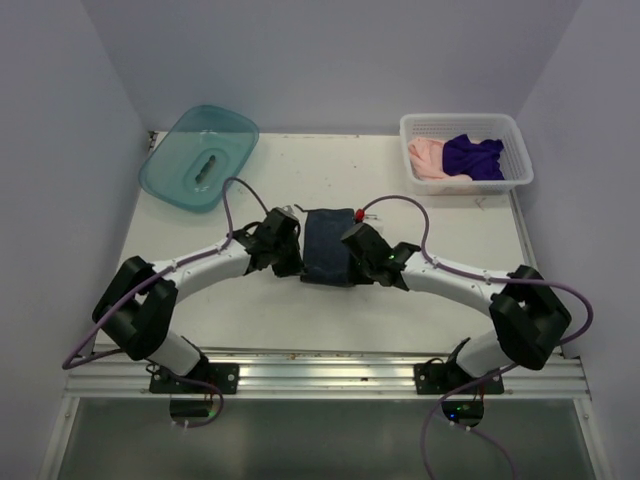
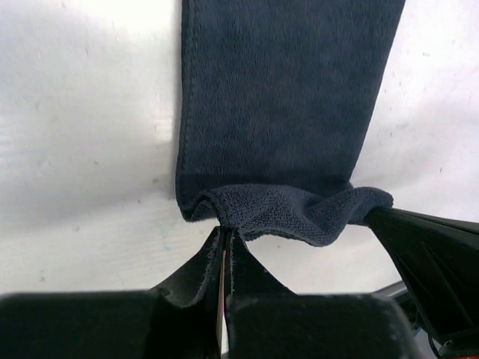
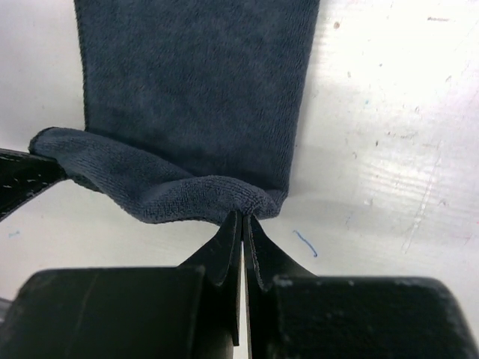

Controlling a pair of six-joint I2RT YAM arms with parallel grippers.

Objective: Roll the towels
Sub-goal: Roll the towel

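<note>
We see the table (image 1: 300, 320). The basket (image 1: 516, 158), beyond and right of the slate-blue towel (image 1: 328, 250), holds the purple towel (image 1: 472, 157) and pink towel (image 1: 428, 158). Our left gripper (image 2: 226, 233) is clamped on the slate-blue towel's near left corner, and our right gripper (image 3: 245, 218) on its near right corner.

Slate-blue towel (image 2: 284, 90) — far end cut off in wrist views.

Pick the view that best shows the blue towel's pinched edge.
Left wrist: the pinched edge of the blue towel curls up across its full width, left claw shut on one corner. Right wrist shows the same fold from the other corner. Top external: towel small, fold unreadable.
</note>
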